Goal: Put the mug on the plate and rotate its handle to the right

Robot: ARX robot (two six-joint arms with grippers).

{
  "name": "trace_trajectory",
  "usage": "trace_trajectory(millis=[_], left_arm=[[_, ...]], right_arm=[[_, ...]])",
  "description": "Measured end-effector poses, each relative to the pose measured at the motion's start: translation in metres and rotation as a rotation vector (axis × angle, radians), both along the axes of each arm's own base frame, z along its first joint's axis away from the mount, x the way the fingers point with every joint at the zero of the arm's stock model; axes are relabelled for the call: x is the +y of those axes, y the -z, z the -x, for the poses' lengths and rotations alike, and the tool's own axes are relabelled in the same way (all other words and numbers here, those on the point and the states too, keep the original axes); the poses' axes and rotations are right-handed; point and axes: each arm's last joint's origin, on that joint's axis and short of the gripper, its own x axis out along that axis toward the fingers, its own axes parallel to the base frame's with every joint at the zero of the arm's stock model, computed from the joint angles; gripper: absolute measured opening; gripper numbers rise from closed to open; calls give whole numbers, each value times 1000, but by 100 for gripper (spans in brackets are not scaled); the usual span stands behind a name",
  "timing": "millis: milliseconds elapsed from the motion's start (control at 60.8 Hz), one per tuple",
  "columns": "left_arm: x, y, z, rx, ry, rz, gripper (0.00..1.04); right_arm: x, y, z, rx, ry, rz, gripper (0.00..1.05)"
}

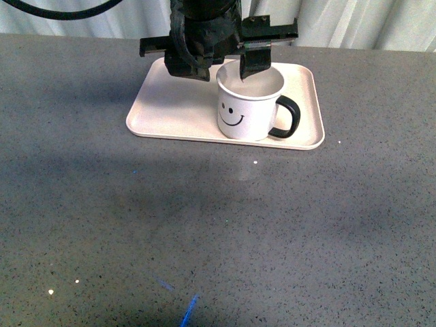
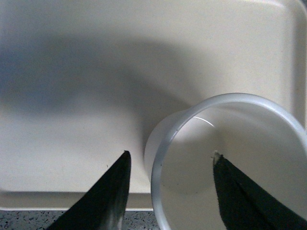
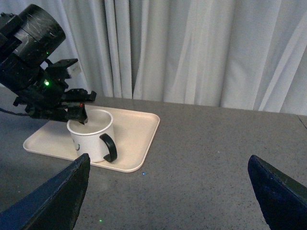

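Note:
The white mug (image 1: pixel 246 109) with a black smiley face stands upright on the pinkish-beige plate (image 1: pixel 174 109), toward its front right. Its black handle (image 1: pixel 287 117) points right. My left gripper (image 1: pixel 228 68) is open above the mug's rim, one finger inside the mug and one outside; the left wrist view shows the mug wall (image 2: pixel 158 153) between the fingers (image 2: pixel 108 196) without contact. The mug (image 3: pixel 90 135), handle (image 3: pixel 109 147) and plate (image 3: pixel 139 139) also show in the right wrist view. My right gripper (image 3: pixel 169 191) is open and empty, over bare table away from the plate.
The grey speckled table (image 1: pixel 218 231) stretches around the plate. White curtains (image 3: pixel 192 48) hang behind the table's far edge. The left arm's body (image 3: pixel 33 72) hangs over the plate's back part.

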Motion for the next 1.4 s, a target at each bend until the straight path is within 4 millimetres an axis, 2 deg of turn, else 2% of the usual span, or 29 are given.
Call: trace_trajectory(millis=[165,247,263,329,395,444,527,560,658,823,1399], left_arm=[[14,-29,23,-96,1,52,80],[33,-52,48,-179,9,98,97],[38,-56,53,-196,11,111,97],[58,-68,77,-320,3,132,93],[79,-73,97,-597,-99,63,82],[123,-78,138,-838,-193,-18,68],[168,-76,182,-930,-217,-51,53],[180,-72,196,-941,-230,-64,48],[200,-55,224,-944,-218,-93,30],[214,-39,241,-922,-199,-110,2],[246,-16,283,-944,-204,-117,1]], right_arm=[[0,0,0,0,0,0,96],[0,0,0,0,0,0,95],[0,0,0,0,0,0,95],[0,0,0,0,0,0,96],[0,0,0,0,-2,0,96],[0,0,0,0,0,0,96],[0,0,0,0,1,0,95],[0,0,0,0,2,0,96],[0,0,0,0,-2,0,96],[0,0,0,0,-1,0,96],[0,0,0,0,0,0,96]])
